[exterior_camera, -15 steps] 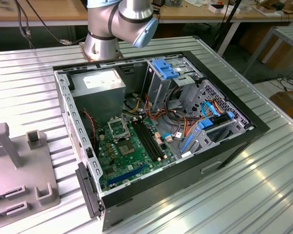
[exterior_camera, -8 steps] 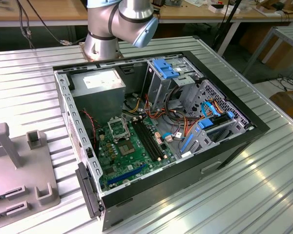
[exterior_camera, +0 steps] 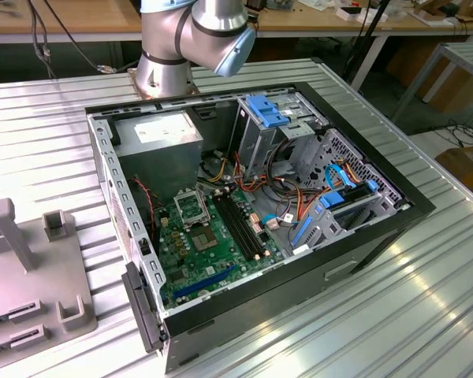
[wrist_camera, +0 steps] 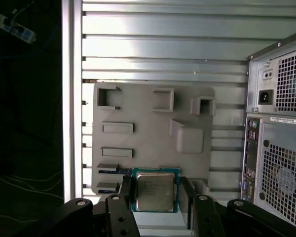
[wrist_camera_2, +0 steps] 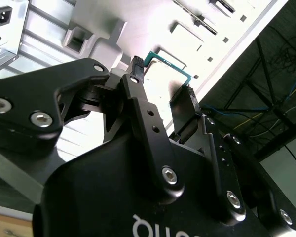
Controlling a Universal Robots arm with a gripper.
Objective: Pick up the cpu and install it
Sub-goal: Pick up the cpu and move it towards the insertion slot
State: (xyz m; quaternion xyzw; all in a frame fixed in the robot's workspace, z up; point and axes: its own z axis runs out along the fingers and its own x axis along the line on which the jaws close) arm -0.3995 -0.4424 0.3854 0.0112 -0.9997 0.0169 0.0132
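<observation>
The gripper (wrist_camera_2: 163, 76) has its two black fingers (wrist_camera: 126, 195) closed in on opposite edges of the cpu (wrist_camera: 154, 191). It holds the chip flat, metal face toward the first wrist camera, clear above the grey holder tray (wrist_camera: 148, 128). The fingers hide the chip's two gripped edges. The chip also covers part of the tray's rim, so I can't make out which pocket lies beneath it. In the second wrist view most of the chip shows between the fingers (its green far edge and much of its bright metal face).

In the exterior view the arm (exterior_camera: 197, 31) runs off the top of the picture, and the tray is cut by that view's left edge. The open computer case (exterior_camera: 363, 236) lies on the ribbed table (exterior_camera: 394, 315), just beside the tray. Inside it, cables and drive cages crowd the motherboard (exterior_camera: 221, 264) toward the exterior view's right. The square socket (exterior_camera: 191, 209) has open air above it, with the power supply box (exterior_camera: 162, 142) close by on the arm's side.
</observation>
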